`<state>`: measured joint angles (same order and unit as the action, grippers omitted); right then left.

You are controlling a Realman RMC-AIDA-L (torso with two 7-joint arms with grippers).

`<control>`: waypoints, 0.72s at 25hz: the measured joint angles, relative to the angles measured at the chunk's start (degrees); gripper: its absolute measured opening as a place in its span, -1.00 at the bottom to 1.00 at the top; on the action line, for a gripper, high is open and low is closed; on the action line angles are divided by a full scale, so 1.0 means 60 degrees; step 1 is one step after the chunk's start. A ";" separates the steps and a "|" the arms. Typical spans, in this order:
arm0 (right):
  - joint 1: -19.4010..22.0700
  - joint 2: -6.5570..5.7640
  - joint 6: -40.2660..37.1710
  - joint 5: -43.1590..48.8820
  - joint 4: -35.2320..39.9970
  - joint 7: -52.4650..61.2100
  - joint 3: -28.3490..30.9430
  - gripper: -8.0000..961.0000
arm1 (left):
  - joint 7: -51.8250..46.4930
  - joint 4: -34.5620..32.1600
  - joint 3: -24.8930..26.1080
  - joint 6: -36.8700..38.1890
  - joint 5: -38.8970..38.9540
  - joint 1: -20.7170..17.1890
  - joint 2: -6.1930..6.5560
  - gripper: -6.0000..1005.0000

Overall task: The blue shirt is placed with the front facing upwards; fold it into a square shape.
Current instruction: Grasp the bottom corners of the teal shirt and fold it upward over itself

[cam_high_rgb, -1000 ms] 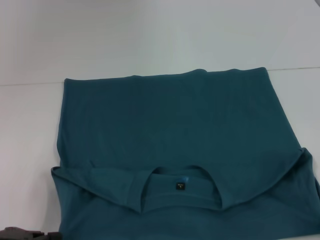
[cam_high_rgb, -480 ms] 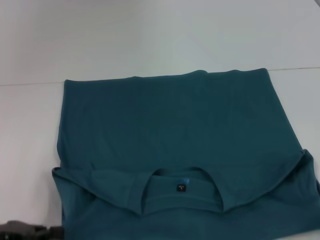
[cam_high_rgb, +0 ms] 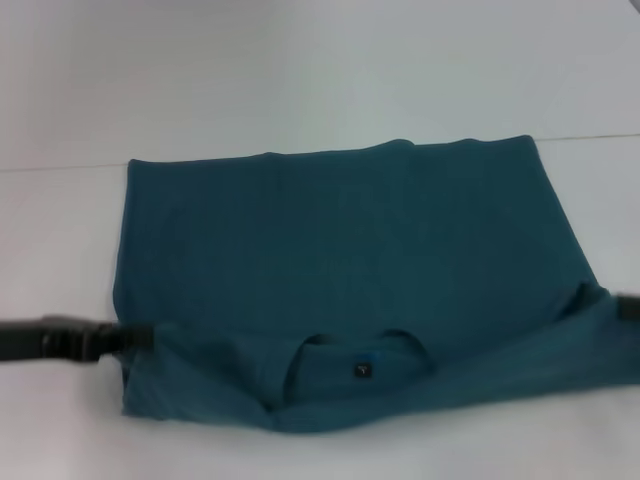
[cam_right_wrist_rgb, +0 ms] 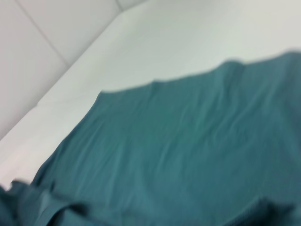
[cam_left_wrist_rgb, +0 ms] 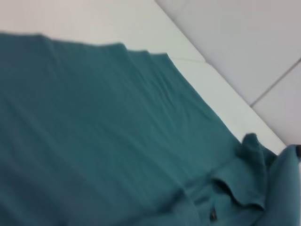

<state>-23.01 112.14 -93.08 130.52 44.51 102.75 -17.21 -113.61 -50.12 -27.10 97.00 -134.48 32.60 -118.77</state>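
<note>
The blue shirt [cam_high_rgb: 340, 240] lies spread on the white table [cam_high_rgb: 60, 230], plain side up, with no lettering showing. Its neck opening with the small dark label [cam_high_rgb: 362, 371] is at the near side. The near part, with the collar, is raised off the table and drawn toward the far hem. My left gripper [cam_high_rgb: 140, 337] is at the shirt's near left corner, shut on the cloth. My right gripper [cam_high_rgb: 622, 310] is at the near right corner by the picture's edge, also holding cloth. The shirt fills much of the left wrist view [cam_left_wrist_rgb: 103, 141] and the right wrist view [cam_right_wrist_rgb: 188, 141].
A seam in the table top runs along the shirt's far hem. Bare white table shows to the left of the shirt and in a strip in front of it [cam_high_rgb: 400, 455]. Pale floor tiles [cam_left_wrist_rgb: 263, 56] lie beyond the table.
Both grippers have come in at the shirt's near corners and taken hold. The near edge, which reached the bottom of the view, has lifted and moved toward the far hem.
</note>
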 joint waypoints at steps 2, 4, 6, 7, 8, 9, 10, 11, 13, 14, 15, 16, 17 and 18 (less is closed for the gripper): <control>-0.0341 -0.0010 0.0418 -0.0005 -0.0050 0.0091 0.0000 -0.92 | -0.0126 0.0295 0.0015 -0.0461 0.0049 0.0330 0.0084 -0.99; -0.0678 -0.0015 0.0931 -0.0010 -0.0139 0.0147 -0.0046 -0.92 | -0.0221 0.0590 0.0050 -0.1007 0.0100 0.0668 0.0130 -0.99; -0.1033 -0.0014 0.1443 0.0012 -0.0345 0.0140 -0.0086 -0.92 | -0.0293 0.0856 0.0067 -0.1637 0.0120 0.0986 0.0156 -0.99; -0.1229 -0.0014 0.1796 0.0037 -0.0523 0.0124 -0.0139 -0.92 | -0.0349 0.1000 0.0067 -0.2019 0.0124 0.1142 0.0165 -0.99; -0.1416 -0.0014 0.2152 0.0044 -0.0724 0.0104 -0.0226 -0.92 | -0.0424 0.1131 0.0056 -0.2403 0.0125 0.1307 0.0164 -0.99; -0.1571 -0.0014 0.2506 0.0051 -0.0910 0.0089 -0.0331 -0.92 | -0.0484 0.1231 0.0043 -0.2763 0.0128 0.1412 0.0152 -0.99; -0.1749 -0.0006 0.3025 0.0054 -0.1155 0.0067 -0.0527 -0.92 | -0.0541 0.1334 0.0030 -0.3174 0.0130 0.1538 0.0135 -0.99; -0.1880 0.0011 0.3444 0.0054 -0.1334 0.0050 -0.0698 -0.92 | -0.0567 0.1440 0.0026 -0.3513 0.0135 0.1650 0.0119 -0.99; -0.2137 0.0100 0.4410 0.0041 -0.1728 -0.0037 -0.1080 -0.92 | -0.0577 0.1702 0.0030 -0.4135 0.0194 0.1869 0.0103 -0.99; -0.2249 0.0154 0.4841 0.0024 -0.1917 -0.0105 -0.1216 -0.92 | -0.0569 0.1860 0.0031 -0.4432 0.0266 0.1969 0.0100 -0.99; -0.2363 0.0196 0.5242 0.0013 -0.2050 -0.0185 -0.1278 -0.92 | -0.0552 0.2029 0.0014 -0.4781 0.0345 0.2077 0.0100 -0.99; -0.2490 0.0245 0.5644 0.0000 -0.2211 -0.0264 -0.1345 -0.92 | -0.0535 0.2131 -0.0008 -0.5095 0.0416 0.2167 0.0101 -0.99; -0.2617 0.0289 0.6055 -0.0002 -0.2348 -0.0337 -0.1406 -0.92 | -0.0526 0.2243 -0.0027 -0.5384 0.0457 0.2244 0.0099 -0.99; -0.2719 0.0329 0.6418 -0.0006 -0.2457 -0.0395 -0.1464 -0.92 | -0.0520 0.2324 -0.0034 -0.5656 0.0492 0.2308 0.0096 -0.99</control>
<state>-39.33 114.11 -54.57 130.48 29.77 100.38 -25.99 -116.74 -36.18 -27.30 63.07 -131.53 46.44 -118.20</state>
